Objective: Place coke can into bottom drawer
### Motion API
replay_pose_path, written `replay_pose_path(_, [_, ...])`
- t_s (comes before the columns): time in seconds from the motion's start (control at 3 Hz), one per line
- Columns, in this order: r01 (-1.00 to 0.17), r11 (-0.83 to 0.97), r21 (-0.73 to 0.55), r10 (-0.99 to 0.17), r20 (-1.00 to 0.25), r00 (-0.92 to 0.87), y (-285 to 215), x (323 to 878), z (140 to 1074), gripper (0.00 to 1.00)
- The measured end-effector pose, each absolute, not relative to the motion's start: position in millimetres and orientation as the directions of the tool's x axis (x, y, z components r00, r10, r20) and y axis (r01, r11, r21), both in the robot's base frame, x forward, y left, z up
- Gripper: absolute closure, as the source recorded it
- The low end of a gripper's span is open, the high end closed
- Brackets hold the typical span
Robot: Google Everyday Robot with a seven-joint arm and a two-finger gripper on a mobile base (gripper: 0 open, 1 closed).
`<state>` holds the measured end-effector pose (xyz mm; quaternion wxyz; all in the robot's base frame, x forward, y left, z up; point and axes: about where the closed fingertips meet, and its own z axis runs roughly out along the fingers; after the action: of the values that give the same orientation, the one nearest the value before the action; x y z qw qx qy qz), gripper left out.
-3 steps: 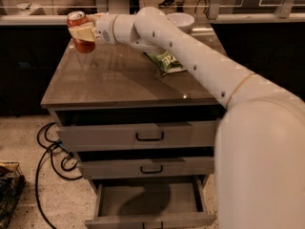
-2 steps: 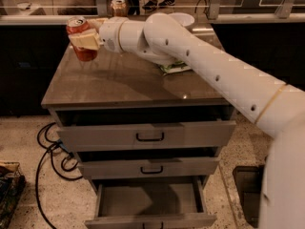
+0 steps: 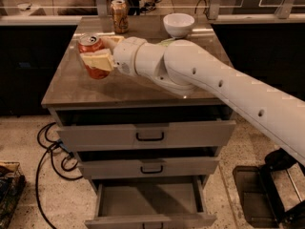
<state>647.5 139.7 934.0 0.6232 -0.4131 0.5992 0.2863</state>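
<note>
My gripper [image 3: 97, 58] is shut on the red coke can [image 3: 91, 55] and holds it tilted above the left part of the cabinet top [image 3: 76, 87]. The can's silver top faces up and left. One cream finger [image 3: 97, 61] lies across the can's front. My white arm reaches in from the right, over the cabinet. The bottom drawer [image 3: 148, 205] is pulled open below, and its grey interior shows nothing in it. The two drawers above it are pushed further in; the top one [image 3: 147, 135] sticks out slightly.
A brownish-gold can [image 3: 119, 15] stands at the back of the cabinet top. A white bowl [image 3: 178, 24] sits at the back right. Black cables [image 3: 50, 149] lie on the floor at the left. A dark base part [image 3: 267, 190] sits at the lower right.
The view has not shifted, and the cabinet sits where it did. The gripper with the coke can has come forward over the left of the top. The gold can and bowl now show.
</note>
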Motion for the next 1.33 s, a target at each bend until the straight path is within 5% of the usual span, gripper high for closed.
replay_pose_path(0.67, [-0.862, 0.491, -0.125, -0.177, -0.983, 0.042, 85.3, 540.0, 877.0, 1.0])
replay_pose_path(1.33, [-0.885, 0.451, -0.114, -0.203, -0.979, 0.022, 84.1, 527.8, 859.6, 1.0])
